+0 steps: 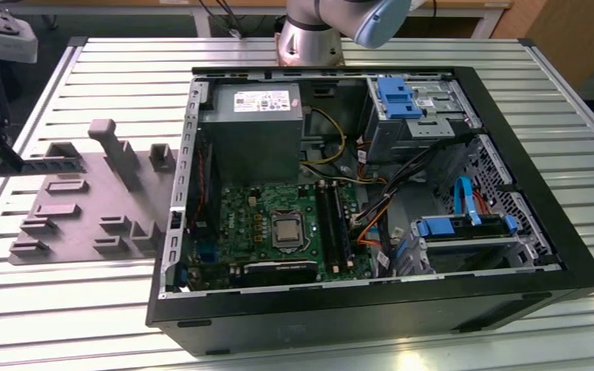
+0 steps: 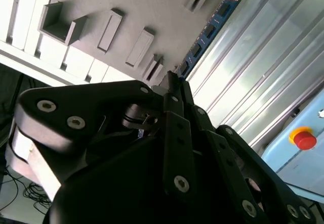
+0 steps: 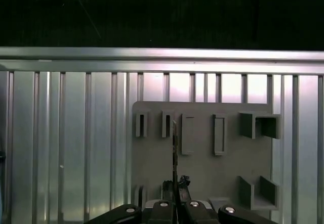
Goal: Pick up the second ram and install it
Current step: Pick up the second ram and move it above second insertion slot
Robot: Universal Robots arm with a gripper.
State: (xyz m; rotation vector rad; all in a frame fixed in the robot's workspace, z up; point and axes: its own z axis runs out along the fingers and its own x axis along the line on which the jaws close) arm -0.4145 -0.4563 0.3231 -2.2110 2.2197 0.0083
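— Which way does the long, thin blue circuit-board stick lie from you?

— Straight out past my gripper. My fingers look pinched on its near end, and its long axis points away from the tips, above the grey slotted plastic plate. The open black computer case stands well apart.

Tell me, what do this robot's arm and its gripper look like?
The arm is a silvery-grey tube with a light blue cap on its joint. The gripper is matte black, built of flat linked bars pinned with shiny silver screws.
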